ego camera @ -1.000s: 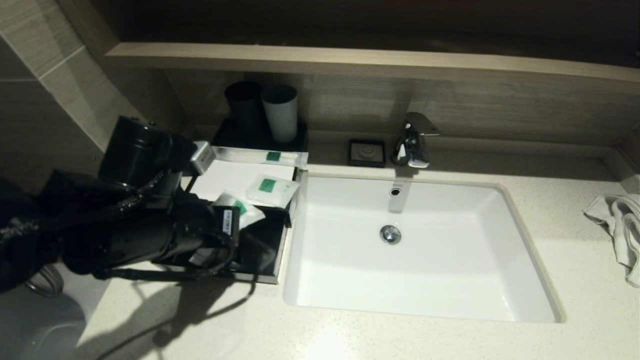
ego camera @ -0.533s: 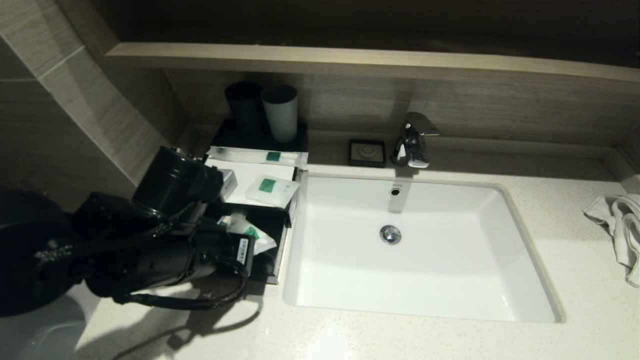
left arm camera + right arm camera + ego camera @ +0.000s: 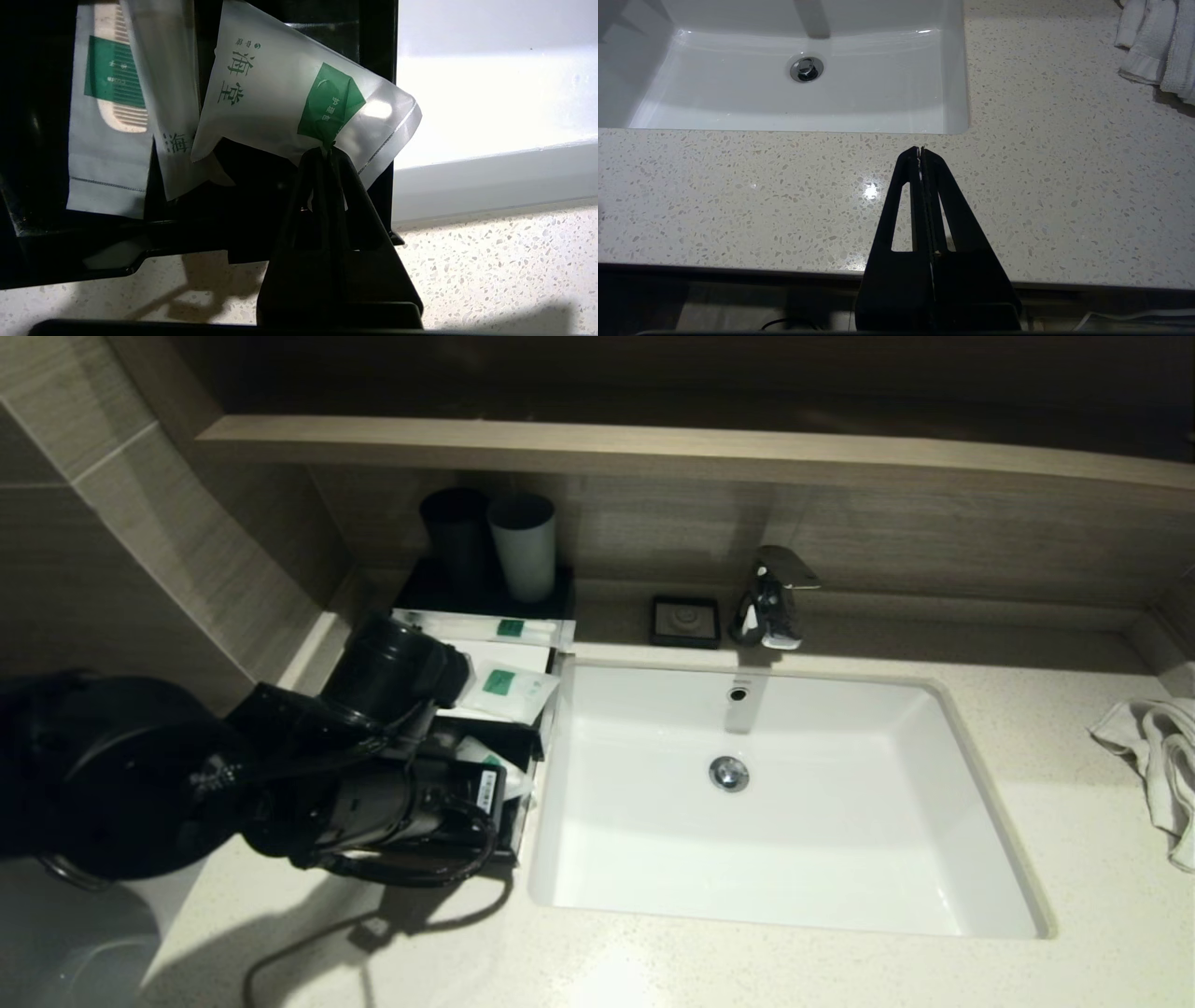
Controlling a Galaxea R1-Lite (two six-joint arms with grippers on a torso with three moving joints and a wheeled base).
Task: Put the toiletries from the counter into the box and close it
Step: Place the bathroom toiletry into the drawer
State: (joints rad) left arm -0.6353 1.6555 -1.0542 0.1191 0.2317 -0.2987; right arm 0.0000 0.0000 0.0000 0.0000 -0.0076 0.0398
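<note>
- Left gripper (image 3: 322,151): pinching corner of frosted pouch (image 3: 299,107), over open box drawer (image 3: 205,233).
- Right gripper (image 3: 920,151): clamped empty, parked over counter (image 3: 738,196).
- Risk: corner pinch slips; pouch may snag drawer wall, block closing.

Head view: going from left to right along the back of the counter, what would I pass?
Black tumbler → grey tumbler → small black dish → tap → towel at the far right edge.
</note>
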